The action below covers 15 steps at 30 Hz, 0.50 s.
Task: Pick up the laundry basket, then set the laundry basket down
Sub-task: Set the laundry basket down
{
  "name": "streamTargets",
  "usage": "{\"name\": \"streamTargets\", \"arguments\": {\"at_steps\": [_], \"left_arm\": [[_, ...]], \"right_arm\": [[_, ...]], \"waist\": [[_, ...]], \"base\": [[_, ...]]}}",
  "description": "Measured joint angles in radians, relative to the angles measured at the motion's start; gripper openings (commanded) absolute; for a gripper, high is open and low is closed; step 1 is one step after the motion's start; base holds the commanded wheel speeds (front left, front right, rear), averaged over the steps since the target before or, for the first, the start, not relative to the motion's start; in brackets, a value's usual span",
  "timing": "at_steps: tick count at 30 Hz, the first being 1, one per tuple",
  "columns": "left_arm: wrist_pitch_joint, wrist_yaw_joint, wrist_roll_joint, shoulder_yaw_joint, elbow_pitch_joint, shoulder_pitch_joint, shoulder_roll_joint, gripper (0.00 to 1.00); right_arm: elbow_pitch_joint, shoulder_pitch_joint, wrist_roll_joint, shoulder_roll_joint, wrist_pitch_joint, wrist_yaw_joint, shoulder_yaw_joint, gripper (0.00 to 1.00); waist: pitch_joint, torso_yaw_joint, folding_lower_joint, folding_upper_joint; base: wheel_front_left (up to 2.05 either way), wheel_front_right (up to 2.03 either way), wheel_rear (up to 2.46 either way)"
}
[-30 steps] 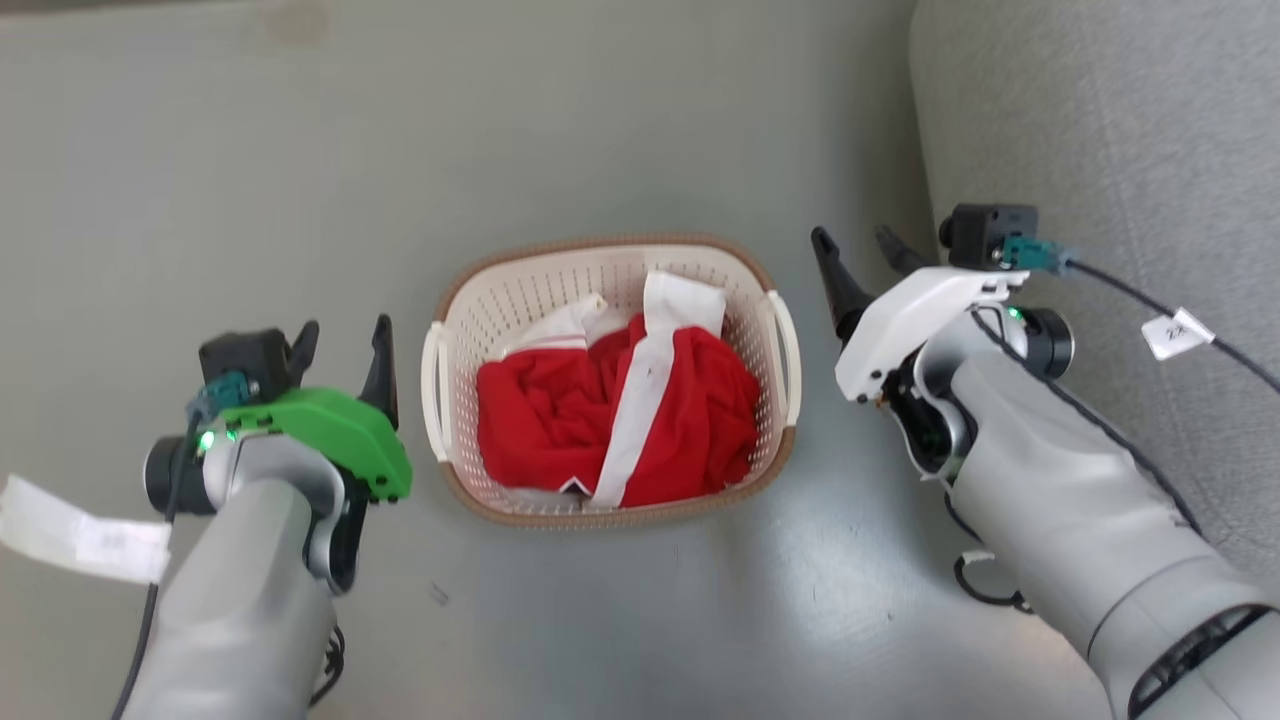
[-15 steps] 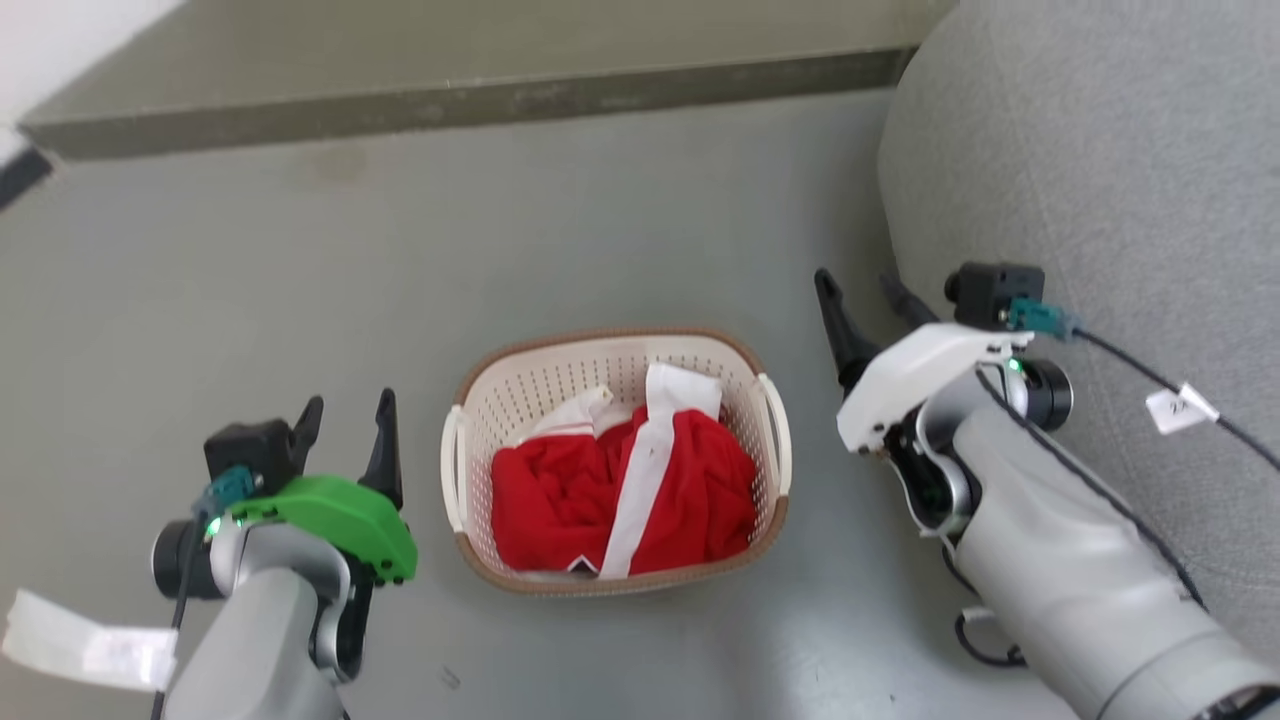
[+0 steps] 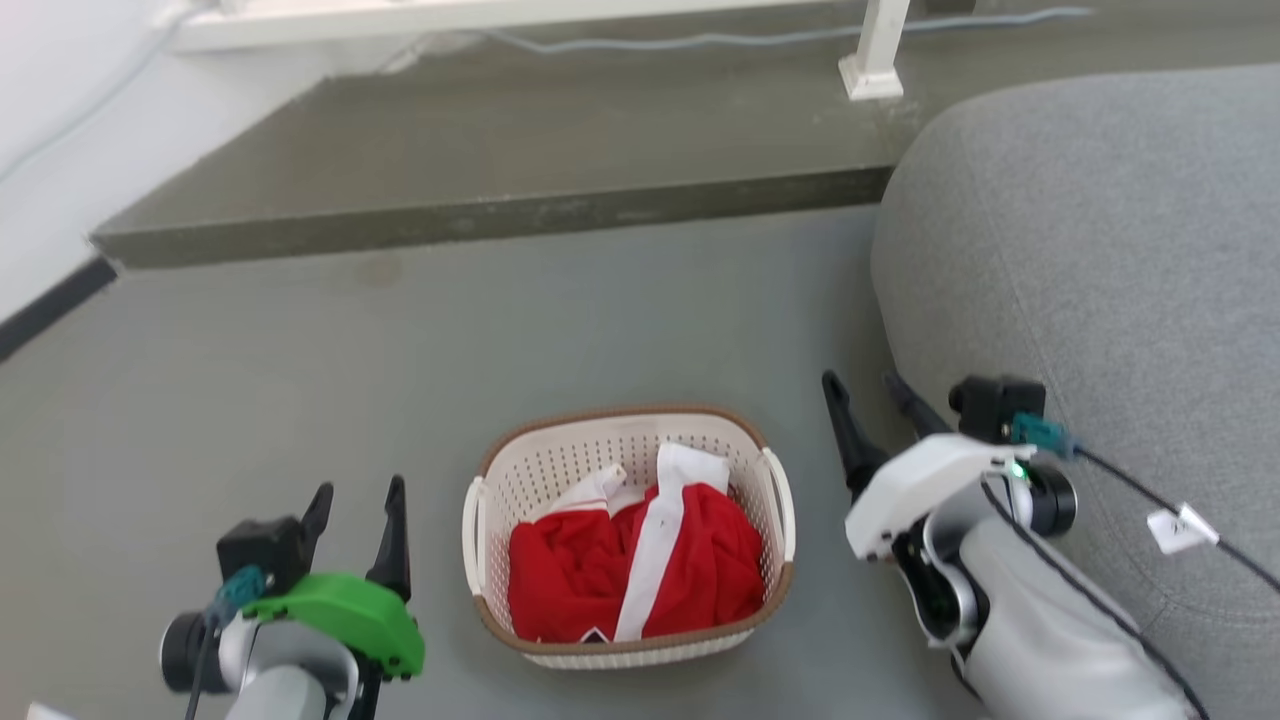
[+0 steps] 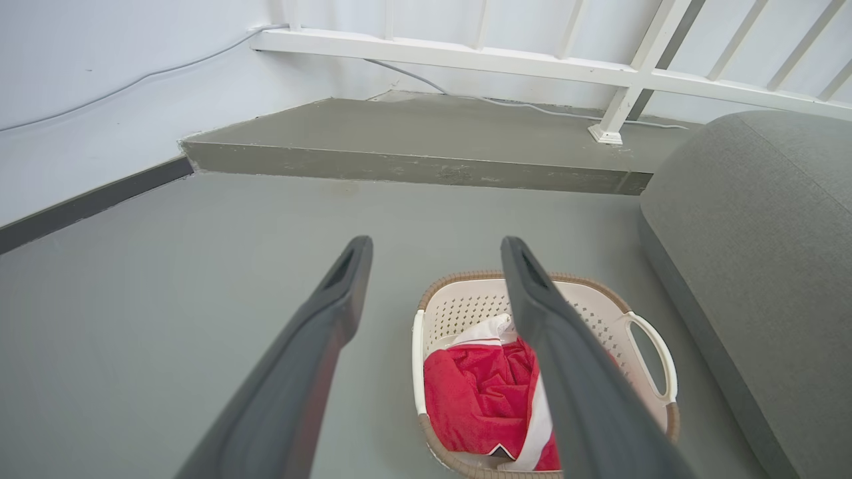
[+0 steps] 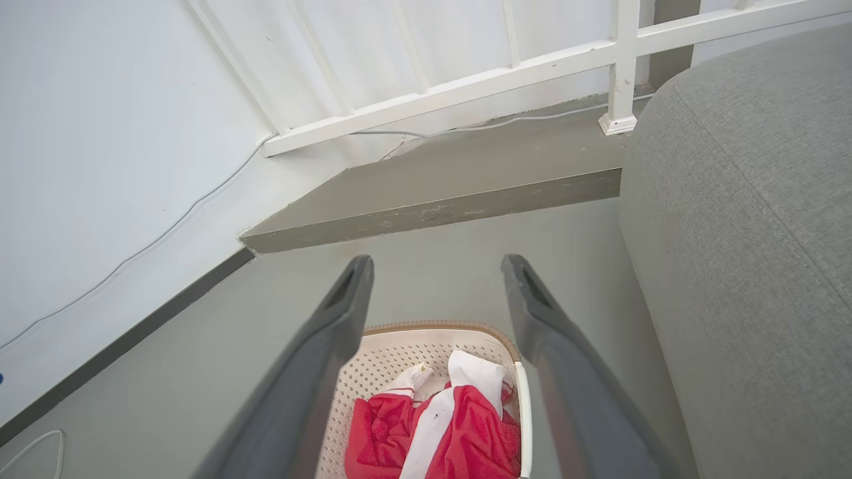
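The laundry basket is smooth cream plastic, perforated, with a brown woven-look rim and 2 plain white handles. The garment in it is soft, matt red and white cloth, crumpled. The floor is smooth grey with a faint sheen. The sofa wears coarse, matt grey fabric. The left tool has matt dark fingers and a glossy green plastic shell. The right tool has a smooth white plastic shell. The step looks rough and concrete-like at its edge.
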Motion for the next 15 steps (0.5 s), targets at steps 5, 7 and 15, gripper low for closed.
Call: {"name": "streamTargets", "arguments": {"at_steps": [5, 7, 15], "left_arm": [[0.000, 0.008, 0.005, 0.030, -0.048, 0.068, 0.000, 1.00], [0.000, 0.012, 0.011, 0.032, -0.076, 0.101, 0.000, 1.00], [0.000, 0.024, 0.026, 0.050, -0.144, 0.154, -0.002, 1.00]], "right_arm": [[-0.043, 0.074, -0.033, 0.002, 0.000, -0.002, -0.022, 1.00], [-0.073, 0.113, -0.046, 0.004, 0.000, -0.011, -0.042, 1.00], [-0.146, 0.184, -0.077, 0.006, 0.000, -0.020, -0.071, 1.00]], "waist": [[-0.042, 0.001, 0.0000, 0.0000], [-0.062, 0.000, 0.0000, 0.0000], [-0.081, -0.003, 0.0000, 0.0000]], "base": [[0.00, 0.00, 0.00], [0.00, 0.00, 0.00], [0.00, 0.00, 0.00]]}}
